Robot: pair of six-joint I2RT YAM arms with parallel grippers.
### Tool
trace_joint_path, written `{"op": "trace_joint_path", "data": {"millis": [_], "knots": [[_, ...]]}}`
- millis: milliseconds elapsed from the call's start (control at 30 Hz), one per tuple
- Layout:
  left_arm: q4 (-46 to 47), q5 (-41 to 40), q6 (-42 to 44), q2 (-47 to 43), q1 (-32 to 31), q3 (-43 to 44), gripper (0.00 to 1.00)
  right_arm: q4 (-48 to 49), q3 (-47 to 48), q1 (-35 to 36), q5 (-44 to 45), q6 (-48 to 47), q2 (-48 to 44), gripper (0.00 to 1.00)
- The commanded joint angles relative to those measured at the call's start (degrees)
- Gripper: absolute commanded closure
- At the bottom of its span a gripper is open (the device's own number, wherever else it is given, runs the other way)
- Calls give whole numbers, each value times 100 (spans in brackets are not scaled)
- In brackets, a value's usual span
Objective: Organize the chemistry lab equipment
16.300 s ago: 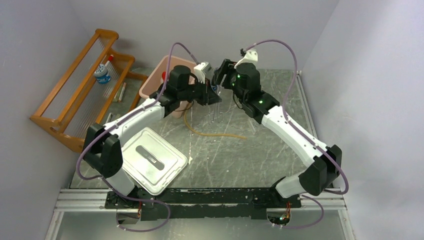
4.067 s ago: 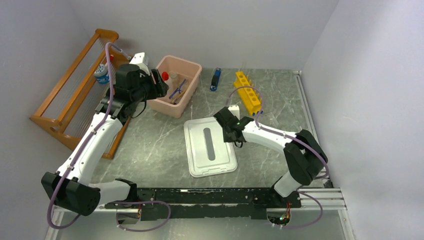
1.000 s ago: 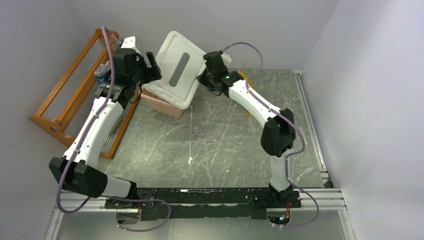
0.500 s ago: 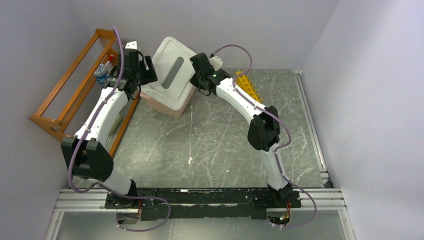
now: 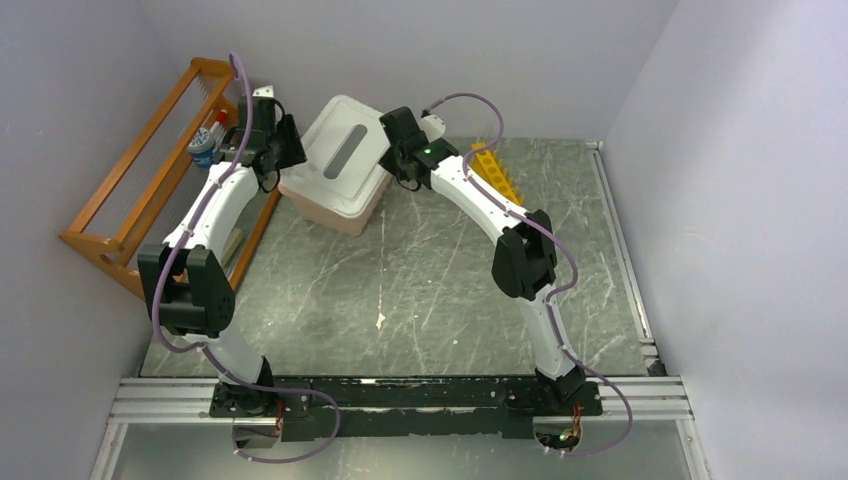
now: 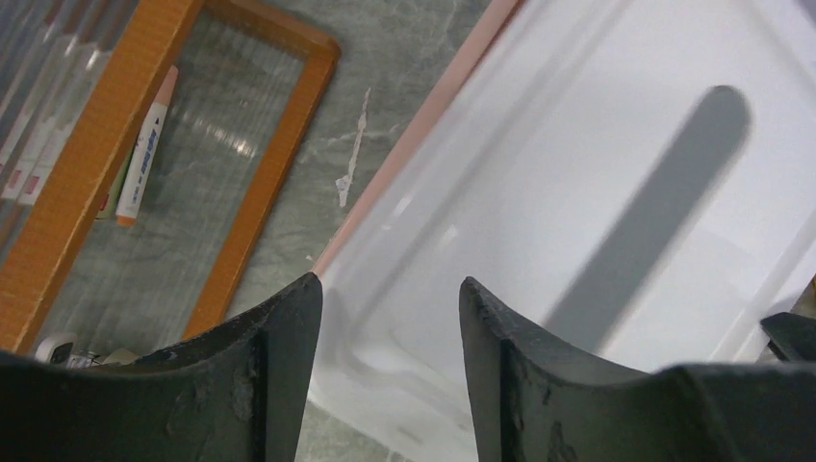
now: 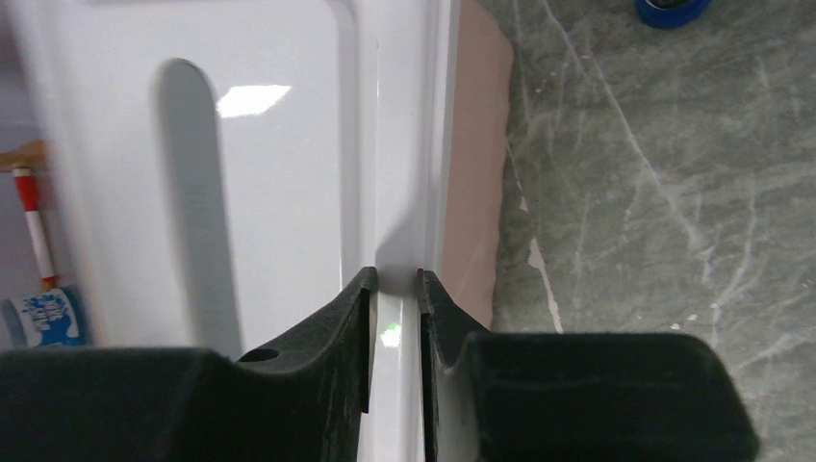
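Two labels, on marker (image 6: 146, 149) and small jar (image 7: 43, 318), are too blurred to read.

Even, diffuse light from above fills the overhead view, and the grey-green marbled tabletop (image 5: 420, 290) carries only soft, pale shadows under the arms. In the right wrist view a bright rectangular glare sits at ten o'clock on the white plastic lid with a grey handle strip (image 7: 115, 192). The right gripper (image 7: 395, 274) at six o'clock shades the lid's rim faintly. The left wrist view is softer: the lid's strip has fuzzy edges, and the left gripper (image 6: 387, 284) looms dark at six o'clock.
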Motion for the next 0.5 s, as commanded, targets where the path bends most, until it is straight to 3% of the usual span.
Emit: {"op": "trace_joint_path", "data": {"millis": [0,233,467], "knots": [[277,49,-45,37,88,-91,43,444,103,12,-85,31,-7,75],[285,-46,22,136,160,-120,44,719,-155,11,-291,-73,-145,67],[155,441,126,176,165,164,39,1075,-492,1,-322,-483,-421,58]]}}
